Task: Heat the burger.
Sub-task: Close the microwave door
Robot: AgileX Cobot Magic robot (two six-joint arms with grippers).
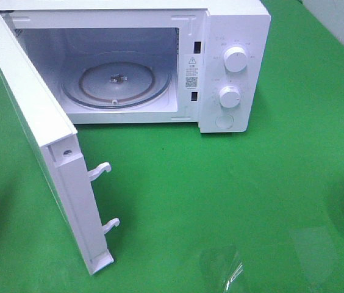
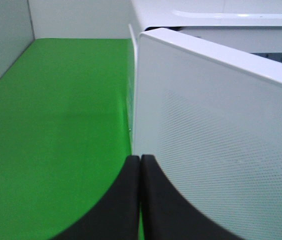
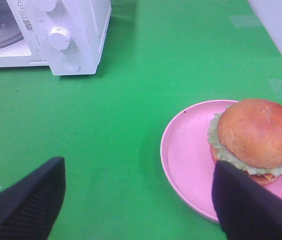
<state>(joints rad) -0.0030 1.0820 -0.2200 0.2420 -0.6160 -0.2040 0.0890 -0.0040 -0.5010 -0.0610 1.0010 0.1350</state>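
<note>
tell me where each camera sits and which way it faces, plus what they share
exterior high: above the green table, looking down into the open microwave; no arm shows.
left wrist: behind the shut left gripper, facing the microwave door.
right wrist: behind the open right gripper, over the burger on its pink plate.
shared: microwave, table.

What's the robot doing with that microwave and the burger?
It's getting ready to heat the burger. The microwave door hangs wide open, and only the glass turntable is inside. The left gripper sits by the door, jaws shut. The burger is on its pink plate on the green table, with the right gripper open and not holding it.
</note>
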